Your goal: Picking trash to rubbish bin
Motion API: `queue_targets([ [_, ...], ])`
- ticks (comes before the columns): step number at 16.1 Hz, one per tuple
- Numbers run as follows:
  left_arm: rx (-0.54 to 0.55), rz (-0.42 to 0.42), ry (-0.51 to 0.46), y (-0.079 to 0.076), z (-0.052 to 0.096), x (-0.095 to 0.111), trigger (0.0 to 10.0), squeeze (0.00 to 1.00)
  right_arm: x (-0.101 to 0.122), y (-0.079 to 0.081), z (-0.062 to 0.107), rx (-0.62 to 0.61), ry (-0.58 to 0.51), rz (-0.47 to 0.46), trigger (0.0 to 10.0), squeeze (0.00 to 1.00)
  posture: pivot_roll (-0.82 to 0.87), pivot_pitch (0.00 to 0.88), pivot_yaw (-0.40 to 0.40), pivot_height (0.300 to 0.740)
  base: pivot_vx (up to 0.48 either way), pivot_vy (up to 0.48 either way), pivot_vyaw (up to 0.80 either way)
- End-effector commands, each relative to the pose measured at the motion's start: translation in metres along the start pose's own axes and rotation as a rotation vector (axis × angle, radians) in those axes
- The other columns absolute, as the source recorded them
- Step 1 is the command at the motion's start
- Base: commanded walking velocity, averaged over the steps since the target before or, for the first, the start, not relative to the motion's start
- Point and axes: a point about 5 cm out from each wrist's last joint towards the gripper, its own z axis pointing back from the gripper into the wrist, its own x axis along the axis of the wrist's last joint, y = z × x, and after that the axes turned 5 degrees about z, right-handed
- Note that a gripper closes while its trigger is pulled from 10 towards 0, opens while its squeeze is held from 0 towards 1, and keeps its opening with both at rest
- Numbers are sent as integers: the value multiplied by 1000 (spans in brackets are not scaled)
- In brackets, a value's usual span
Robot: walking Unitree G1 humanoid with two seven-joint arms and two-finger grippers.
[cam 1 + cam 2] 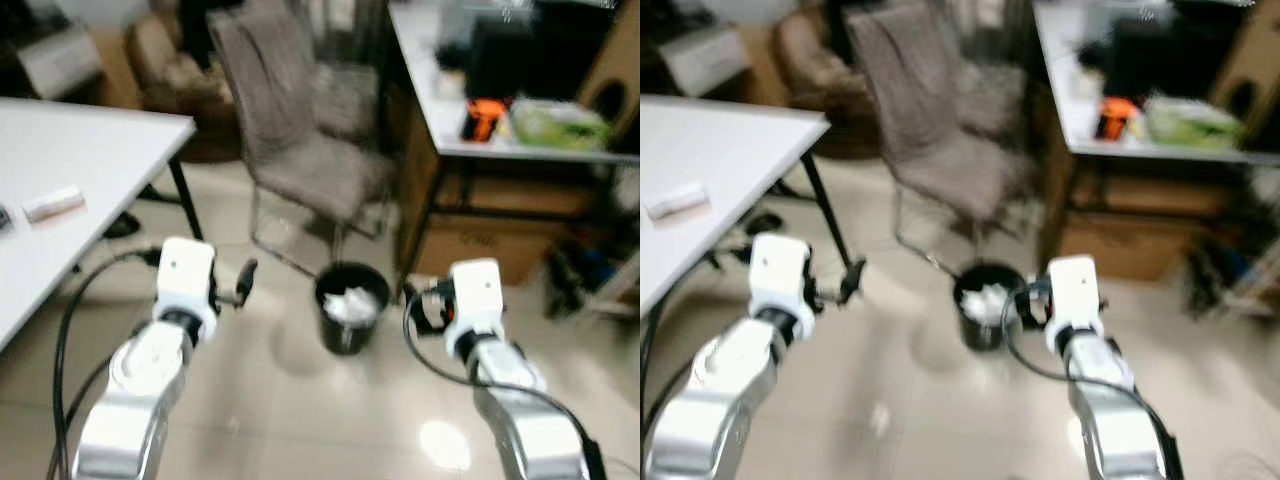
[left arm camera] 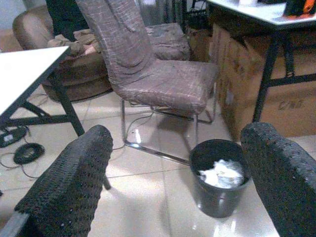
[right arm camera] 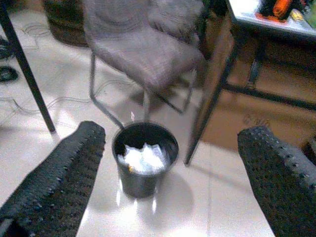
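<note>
Black rubbish bin [image 1: 351, 308] on the floor by the chair [image 1: 290, 130], white trash [image 3: 143, 158] inside. Left gripper [image 2: 187, 182] and right gripper [image 3: 173, 182] both up, fingers wide apart, holding nothing.

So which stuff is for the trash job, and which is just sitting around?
For the job: black bin on the floor, white paper inside it, open left gripper, open right gripper.

Just lying about: chair, white table, desk, cardboard box.
</note>
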Motion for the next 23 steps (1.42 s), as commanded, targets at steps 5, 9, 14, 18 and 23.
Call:
queue_targets([
  [5,91,-49,-82,8,-2,17,10000,0,21,13,-6,99,-95,69,10000,0,-19,0,-20,740,58,0,480],
  [9,100,-46,-82,11,0,21,10000,0,22,17,-7,127,-109,76,10000,0,-11,0,-23,740,331,0,800],
  [14,104,-51,-82,12,-1,24,10000,0,21,18,-7,134,-113,76,10000,0,-7,0,-24,740,329,0,800],
  [18,114,-54,-78,15,-1,24,10000,0,22,18,-9,145,-120,76,10000,0,-3,0,-26,740,332,0,800],
  [23,120,-43,-78,18,-3,25,10000,0,22,20,-10,155,-129,85,10000,0,5,0,-28,740,332,0,800],
])
